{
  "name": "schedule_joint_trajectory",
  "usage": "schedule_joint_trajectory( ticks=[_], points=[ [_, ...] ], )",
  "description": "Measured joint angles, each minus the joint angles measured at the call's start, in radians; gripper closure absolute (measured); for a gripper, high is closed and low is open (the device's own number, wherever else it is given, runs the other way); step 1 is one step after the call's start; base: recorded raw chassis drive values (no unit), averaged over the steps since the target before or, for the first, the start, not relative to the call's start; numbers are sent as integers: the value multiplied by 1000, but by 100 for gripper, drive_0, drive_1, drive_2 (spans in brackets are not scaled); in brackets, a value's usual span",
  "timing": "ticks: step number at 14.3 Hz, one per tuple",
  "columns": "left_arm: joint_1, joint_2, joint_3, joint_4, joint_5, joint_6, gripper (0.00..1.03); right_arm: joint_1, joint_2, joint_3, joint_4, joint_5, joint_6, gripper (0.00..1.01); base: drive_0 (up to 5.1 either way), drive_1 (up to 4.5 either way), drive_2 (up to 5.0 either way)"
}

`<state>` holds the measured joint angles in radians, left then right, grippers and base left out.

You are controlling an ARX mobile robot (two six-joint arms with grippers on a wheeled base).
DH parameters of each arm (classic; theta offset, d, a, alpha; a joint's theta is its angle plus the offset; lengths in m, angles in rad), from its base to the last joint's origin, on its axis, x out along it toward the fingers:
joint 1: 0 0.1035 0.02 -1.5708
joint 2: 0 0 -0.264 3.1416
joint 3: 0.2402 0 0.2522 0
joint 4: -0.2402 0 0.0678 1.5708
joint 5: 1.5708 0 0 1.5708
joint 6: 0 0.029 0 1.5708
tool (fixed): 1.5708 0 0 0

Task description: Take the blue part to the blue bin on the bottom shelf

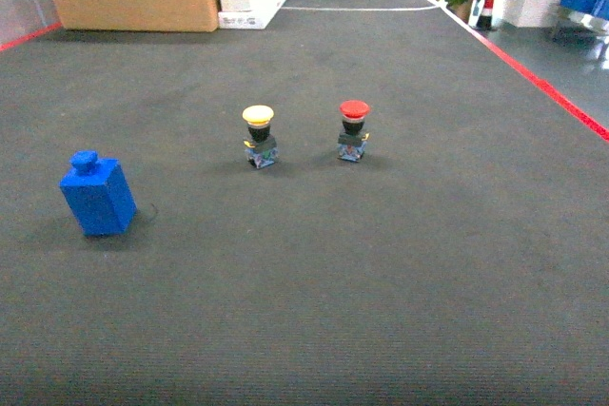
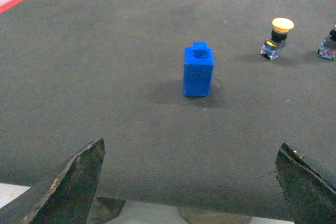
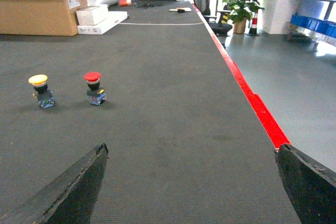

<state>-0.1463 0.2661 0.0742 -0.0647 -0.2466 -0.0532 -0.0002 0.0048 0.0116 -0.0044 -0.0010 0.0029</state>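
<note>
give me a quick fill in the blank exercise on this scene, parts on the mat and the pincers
1. The blue part stands ____ on the dark mat.
2. The push button beside the yellow-capped push button has a ____ cap.
3. The left pincer is ____, its fingers wide apart and holding nothing.
4. In the head view, the blue part stands to the ____ of both push buttons.

Missing words: upright; red; open; left
</note>
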Motion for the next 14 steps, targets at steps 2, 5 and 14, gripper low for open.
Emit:
schedule_joint_trajectory(
  ticks=[2,5,14],
  points=[
    [3,330,28,317,37,-2,5,0,0,0,0,1,0,3,0,0,0],
    [88,815,180,653,140,-36,5,0,0,0,-1,1,0,3,0,0,0],
    [107,1514,531,776,216,-18,5,0,0,0,-1,1,0,3,0,0,0]
  ],
)
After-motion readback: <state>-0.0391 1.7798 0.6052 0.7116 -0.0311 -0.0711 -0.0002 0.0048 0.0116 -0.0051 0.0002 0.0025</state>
